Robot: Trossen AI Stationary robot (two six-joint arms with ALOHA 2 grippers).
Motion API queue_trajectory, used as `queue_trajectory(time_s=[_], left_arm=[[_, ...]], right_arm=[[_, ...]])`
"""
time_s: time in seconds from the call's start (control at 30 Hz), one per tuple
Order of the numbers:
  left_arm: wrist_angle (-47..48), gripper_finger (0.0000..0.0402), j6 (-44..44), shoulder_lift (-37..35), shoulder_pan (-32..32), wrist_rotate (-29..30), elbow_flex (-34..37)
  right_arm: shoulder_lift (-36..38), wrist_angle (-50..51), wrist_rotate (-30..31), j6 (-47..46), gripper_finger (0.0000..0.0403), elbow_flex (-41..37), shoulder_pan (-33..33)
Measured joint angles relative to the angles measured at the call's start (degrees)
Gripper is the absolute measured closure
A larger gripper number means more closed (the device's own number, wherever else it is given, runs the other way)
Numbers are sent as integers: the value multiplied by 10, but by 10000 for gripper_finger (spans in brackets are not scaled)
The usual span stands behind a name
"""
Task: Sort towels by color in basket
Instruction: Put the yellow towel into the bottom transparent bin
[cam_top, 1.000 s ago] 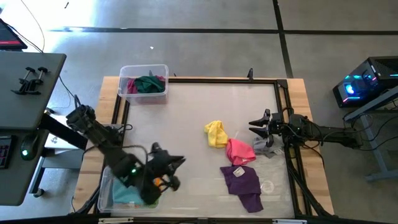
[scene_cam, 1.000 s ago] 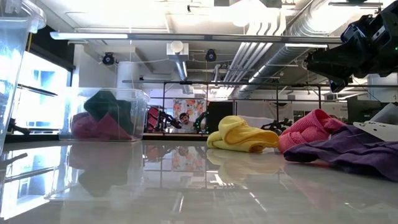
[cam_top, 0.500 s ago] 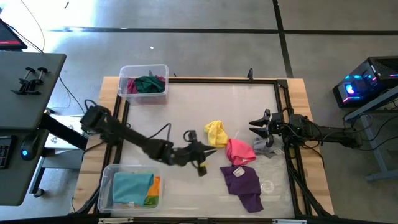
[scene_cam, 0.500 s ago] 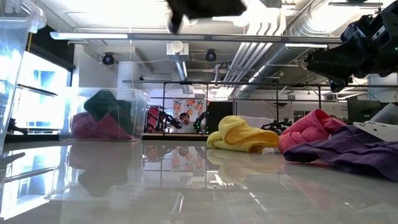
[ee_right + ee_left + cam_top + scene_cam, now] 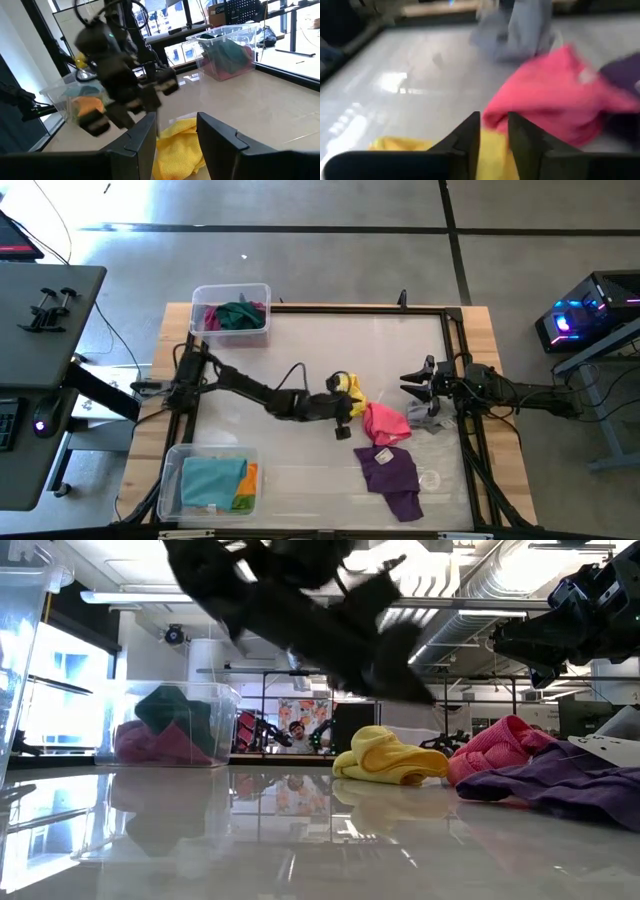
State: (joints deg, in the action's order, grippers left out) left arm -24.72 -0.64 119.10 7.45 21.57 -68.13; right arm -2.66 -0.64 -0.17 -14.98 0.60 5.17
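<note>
The left gripper (image 5: pixel 343 418) is blurry from above, and its arm hides part of the yellow towel (image 5: pixel 352 391). The wrist view shows its fingers (image 5: pixel 467 135) a little apart with nothing between them, right over the yellow towel. The pink towel (image 5: pixel 385 423) lies just beside the yellow one, the purple towel (image 5: pixel 392 476) past it. The right gripper (image 5: pixel 416 383) waits near the pink towel, fingers apart.
</note>
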Motion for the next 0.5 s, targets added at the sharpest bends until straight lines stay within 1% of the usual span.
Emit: queue_trajectory(time_s=[0.13, 0.3, 0.4, 0.5], left_arm=[[54, 258, -10, 12, -32, -45, -16], [106, 200, 18, 13, -53, -50, -16], [137, 178, 44, 13, -60, -64, -16], [149, 171, 55, 20, -61, -75, -17]], right_arm=[[0, 0, 0, 0, 265, 0, 0], [0, 0, 0, 0, 265, 0, 0], [0, 0, 0, 0, 265, 0, 0], [0, 0, 0, 0, 265, 0, 0]])
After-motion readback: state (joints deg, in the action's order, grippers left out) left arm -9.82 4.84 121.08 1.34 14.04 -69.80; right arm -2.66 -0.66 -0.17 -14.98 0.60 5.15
